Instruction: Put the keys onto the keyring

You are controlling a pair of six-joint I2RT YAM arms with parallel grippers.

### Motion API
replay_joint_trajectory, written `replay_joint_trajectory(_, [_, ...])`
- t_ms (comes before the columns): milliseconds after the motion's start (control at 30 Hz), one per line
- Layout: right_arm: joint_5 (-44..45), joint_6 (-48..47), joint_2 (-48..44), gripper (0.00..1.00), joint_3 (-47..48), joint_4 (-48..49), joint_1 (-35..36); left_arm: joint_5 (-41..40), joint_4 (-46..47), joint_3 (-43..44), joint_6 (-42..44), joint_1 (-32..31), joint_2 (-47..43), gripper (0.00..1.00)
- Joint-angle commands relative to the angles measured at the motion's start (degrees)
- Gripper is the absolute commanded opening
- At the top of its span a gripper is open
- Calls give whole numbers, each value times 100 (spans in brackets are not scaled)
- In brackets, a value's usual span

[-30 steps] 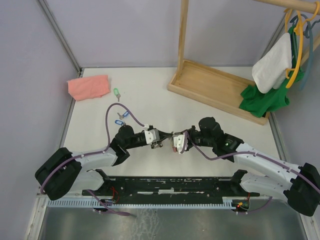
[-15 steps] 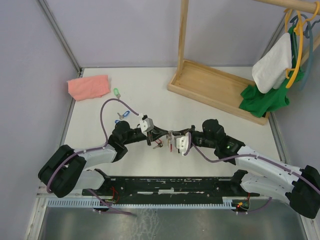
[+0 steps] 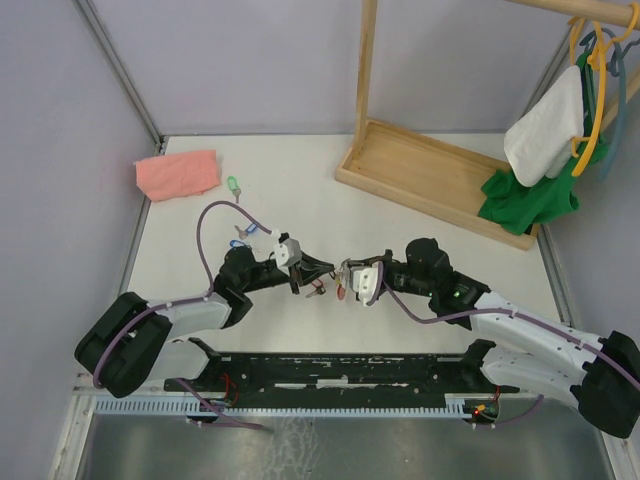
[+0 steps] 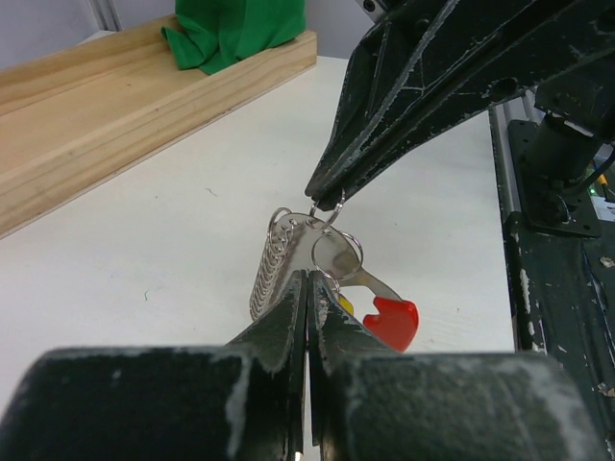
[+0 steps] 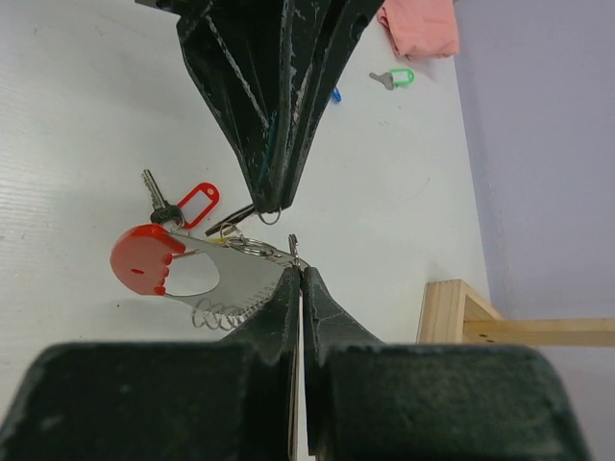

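My right gripper [image 3: 345, 270] [image 5: 300, 272] is shut on the silver end of the keyring [image 5: 226, 267]. Its red crescent [image 5: 144, 259] and coiled wire hang well above the table, and the keyring also shows in the left wrist view [image 4: 274, 259]. My left gripper [image 3: 322, 270] [image 4: 307, 280] is shut on a small metal ring [image 5: 238, 212]. A yellow tag [image 4: 344, 305] peeks out beside the left fingers. A red-tagged key [image 5: 187, 206] lies on the table under the grippers. A green-tagged key [image 3: 233, 185] and a blue-tagged key [image 3: 240, 232] lie further left.
A pink cloth [image 3: 178, 173] lies at the back left. A wooden rack base [image 3: 430, 175] stands at the back right with its upright post, and green [image 3: 530, 198] and white [image 3: 545, 125] cloths hang from hangers at the far right.
My left gripper has drawn back left and turned, now pointing its tip at the keyring. My right gripper has stayed nearly still with the keyring. The red-tagged key stays on the table.
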Motion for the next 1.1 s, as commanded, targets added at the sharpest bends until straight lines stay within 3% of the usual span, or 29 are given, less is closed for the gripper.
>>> replay_joint_trajectory(0, [282,112,-159,1,196,-24,-16,0,331,-143,21,23,-275,3])
replay_joint_trajectory(200, [702,208,-327,1,357,-698,-13,-753,-869,-106,35,-29,-575,3])
replay_joint_trajectory(400, [972,235,-518,0,310,-988,-11,-3109,-3176,208,-216,-600,-1283,3])
replay_joint_trajectory(567, [981,253,-562,1,267,-992,-11,-4642,-5286,797,-1372,-845,-1502,3])
replay_joint_trajectory(767, [1014,240,-639,1,231,-1029,-16,-5400,-7267,1483,-2541,-842,-1041,3])
replay_joint_trajectory(900, [987,214,-632,1,230,-1042,-10,-5482,-7486,1691,-2636,-784,-492,3])
replay_joint_trajectory(1067, [949,211,-655,1,213,-1097,-7,-5775,-6632,1620,-2308,-570,-61,3])
